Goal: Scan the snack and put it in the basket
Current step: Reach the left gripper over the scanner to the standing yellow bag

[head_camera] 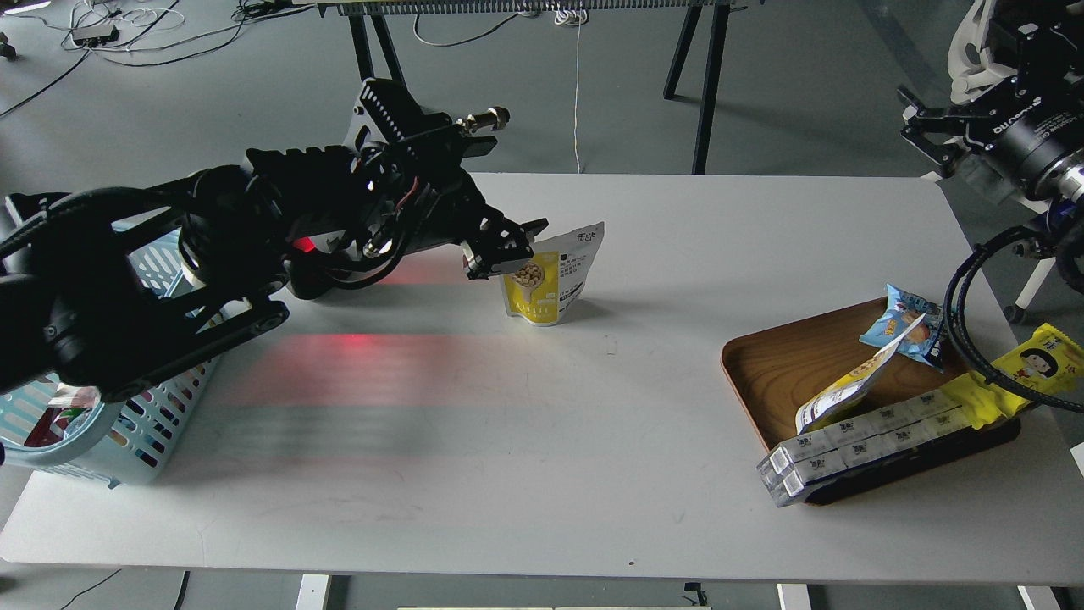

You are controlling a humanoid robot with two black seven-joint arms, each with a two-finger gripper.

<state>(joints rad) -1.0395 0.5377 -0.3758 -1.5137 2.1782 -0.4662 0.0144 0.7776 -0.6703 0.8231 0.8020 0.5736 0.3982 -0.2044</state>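
Note:
The snack [552, 280], a pouch with a white top and a yellow front picturing beige balls, stands slightly tilted on the white table [542, 440], just behind its middle. My left gripper [508, 246] reaches in from the left. One finger lies in front of the pouch's upper left corner, the other behind it, pinching it. The light blue basket [144, 424] sits at the table's left edge, mostly hidden under my left arm. My right gripper [927, 127] hangs high at the far right, away from the table. It is dark, and its fingers are spread open.
A brown wooden tray [788, 364] at the right holds a blue crinkled packet [906, 326], another yellow and white pouch [847, 390], long white boxes [855, 440] and a yellow wrapper with a cartoon face [1029, 373]. Red light streaks the table [356, 343] left of the pouch. A black cable [965, 339] loops over the tray.

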